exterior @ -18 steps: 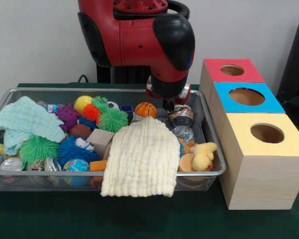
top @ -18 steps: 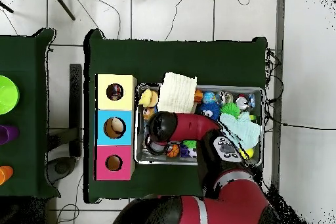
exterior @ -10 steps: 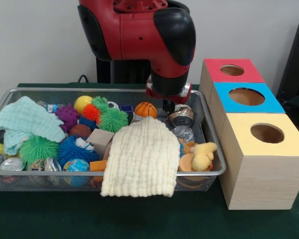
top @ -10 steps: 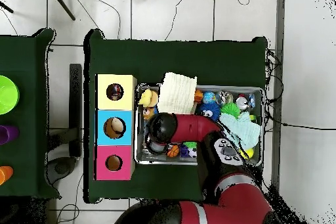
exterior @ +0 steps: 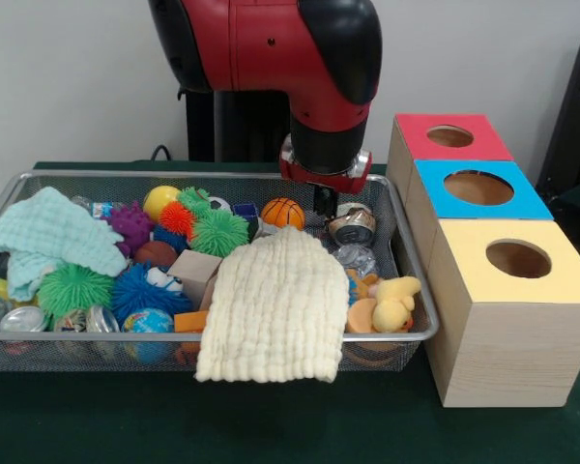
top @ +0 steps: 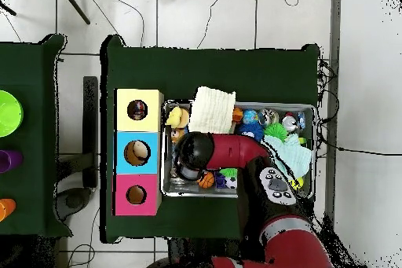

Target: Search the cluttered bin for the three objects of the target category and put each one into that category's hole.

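The wire-mesh bin [exterior: 222,175] is full of toys, with a large cream waffle cloth [exterior: 275,309] draped over its front rim and a mint-green waffle cloth [exterior: 48,237] at its left end. No small ruffled printed fabric piece shows; they are hidden or out of view. My gripper [exterior: 322,202] hangs over the bin's back right part, just above and beside a crushed can [exterior: 352,224]. The yellow-topped box with its round hole [exterior: 518,259] stands right of the bin. In the overhead view my arm [top: 212,151] covers the gripper, and the yellow box's hole [top: 137,110] shows left of the bin [top: 313,123].
A blue-topped box [exterior: 478,188] and a red-topped box [exterior: 450,136] stand behind the yellow one. The bin holds spiky balls [exterior: 219,232], a small basketball [exterior: 282,212], a yellow plush duck [exterior: 394,302], a wooden block [exterior: 193,272] and cans. A second table with a green bowl [top: 8,112] lies at the overhead view's left.
The arm has risen slightly, and its elbow has swung toward the base in the overhead view. The gripper stays over the bin's back right part by the can. Nothing in the bin moved.
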`<action>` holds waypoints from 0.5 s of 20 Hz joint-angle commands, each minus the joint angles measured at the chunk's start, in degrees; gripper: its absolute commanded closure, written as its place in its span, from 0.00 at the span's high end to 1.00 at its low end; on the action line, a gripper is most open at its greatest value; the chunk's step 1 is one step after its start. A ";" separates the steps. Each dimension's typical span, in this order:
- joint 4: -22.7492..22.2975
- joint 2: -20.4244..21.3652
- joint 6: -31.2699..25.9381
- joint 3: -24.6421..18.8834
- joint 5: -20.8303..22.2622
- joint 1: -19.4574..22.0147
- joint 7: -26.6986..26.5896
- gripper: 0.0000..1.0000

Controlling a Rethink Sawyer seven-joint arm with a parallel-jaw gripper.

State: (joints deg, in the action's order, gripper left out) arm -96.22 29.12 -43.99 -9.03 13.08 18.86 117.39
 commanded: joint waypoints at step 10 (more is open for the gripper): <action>3.74 4.30 -10.88 -2.41 -0.76 2.87 -3.10 0.00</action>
State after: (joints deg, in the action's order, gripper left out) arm -96.03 31.75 -47.42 -9.04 13.09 19.22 117.39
